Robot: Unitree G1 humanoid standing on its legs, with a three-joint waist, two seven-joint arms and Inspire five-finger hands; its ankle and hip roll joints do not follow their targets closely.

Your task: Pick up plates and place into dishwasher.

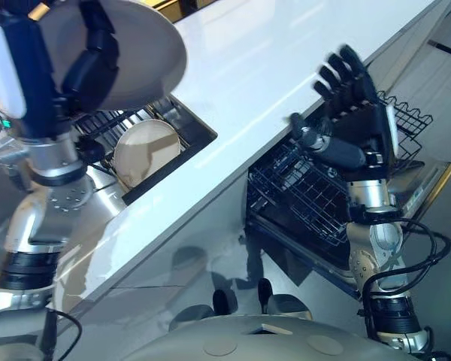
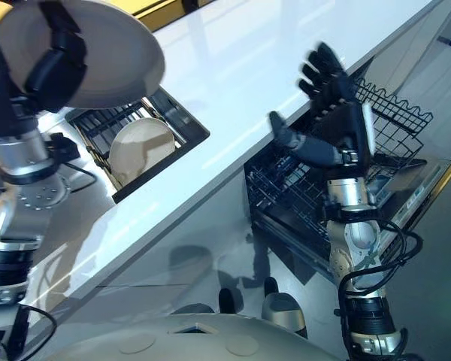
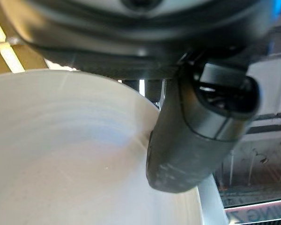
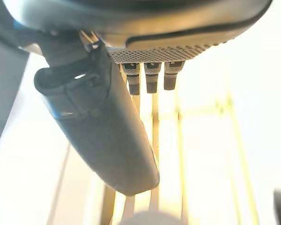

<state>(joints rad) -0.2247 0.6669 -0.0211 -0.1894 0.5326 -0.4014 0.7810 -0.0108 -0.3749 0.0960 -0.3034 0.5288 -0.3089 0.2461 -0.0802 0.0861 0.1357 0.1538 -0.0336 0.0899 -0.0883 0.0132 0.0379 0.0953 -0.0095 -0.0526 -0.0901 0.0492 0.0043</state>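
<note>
My left hand (image 1: 90, 56) is raised at the upper left, shut on a large cream plate (image 1: 139, 53), with dark fingers curled over its rim. The thumb (image 3: 196, 126) presses on the plate's pale face (image 3: 70, 154) in the left wrist view. A second cream plate (image 1: 144, 150) lies in the dark dish rack (image 1: 188, 124) set in the counter. My right hand (image 1: 349, 98) is held up open, fingers straight, above the dishwasher's wire rack (image 1: 301, 192). It holds nothing.
A long white countertop (image 1: 286, 68) runs diagonally between the dish rack and the dishwasher. The dishwasher door (image 1: 417, 184) hangs open with the lower rack pulled out over it. A steel sink surface (image 1: 98, 218) lies beside my left arm.
</note>
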